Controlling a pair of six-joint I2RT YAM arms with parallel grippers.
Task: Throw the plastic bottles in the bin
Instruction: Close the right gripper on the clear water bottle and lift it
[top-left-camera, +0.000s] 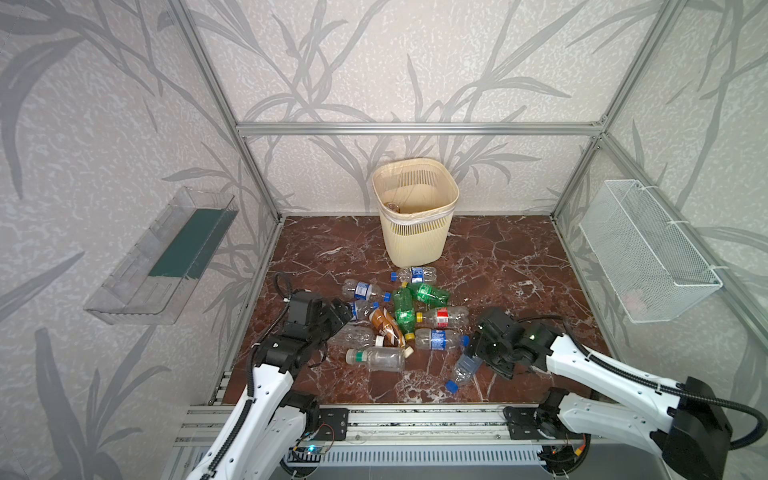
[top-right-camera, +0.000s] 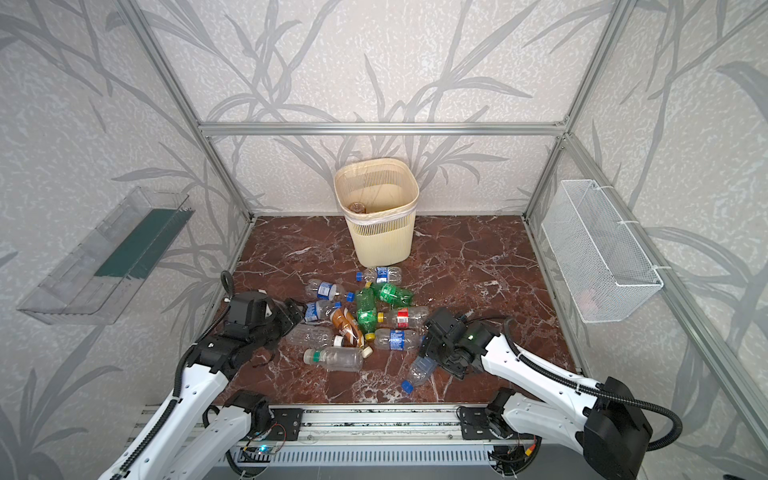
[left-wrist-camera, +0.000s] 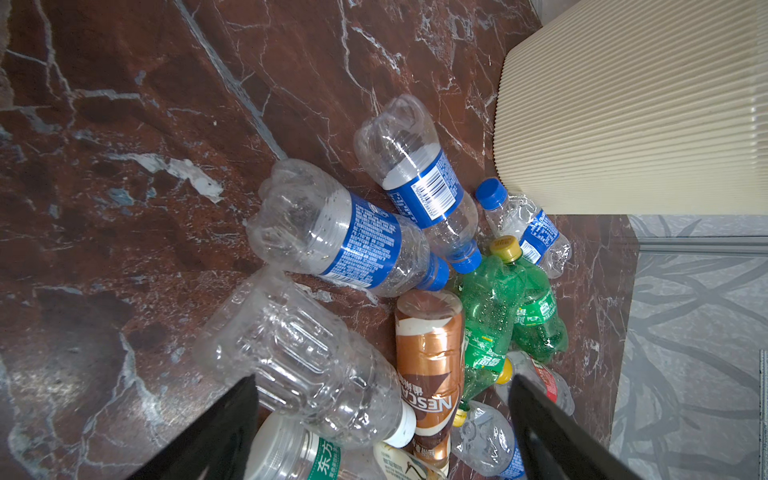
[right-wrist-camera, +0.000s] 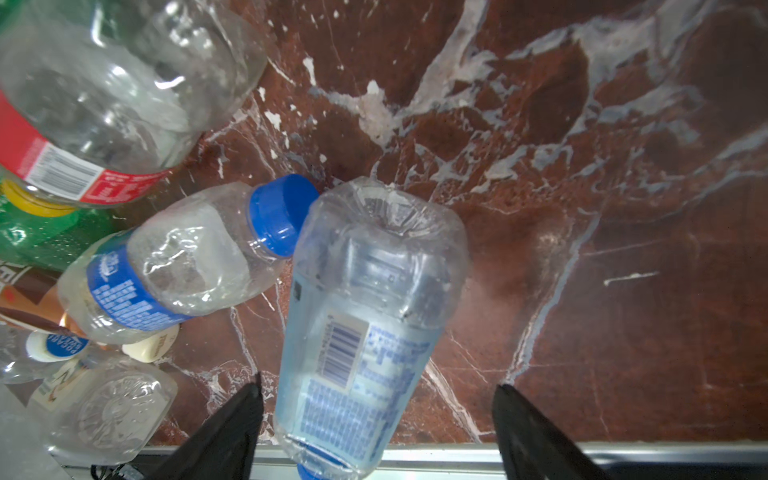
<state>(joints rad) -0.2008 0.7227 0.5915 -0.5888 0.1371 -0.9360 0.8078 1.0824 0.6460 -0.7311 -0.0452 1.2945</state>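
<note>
1. Plastic bottles (top-left-camera: 403, 311): a loose heap lying on their sides at the centre of the marbled surface (top-left-camera: 519, 257), just in front of the bin.
2. Bin (top-left-camera: 411, 245): upright at the middle of the far edge.
3. Left gripper (left-wrist-camera: 381, 378): jaws wide apart, holding nothing, above a clear ribbed bottle (left-wrist-camera: 299, 353) on the heap's left side.
4. Right gripper (right-wrist-camera: 377, 386): jaws wide apart, astride a pale blue bottle (right-wrist-camera: 365, 311) on the heap's near right fringe, not clamped on it.

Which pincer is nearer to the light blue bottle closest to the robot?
Right. The right pincer is open astride the light blue bottle; the left pincer is across the pile of bottles.
</note>
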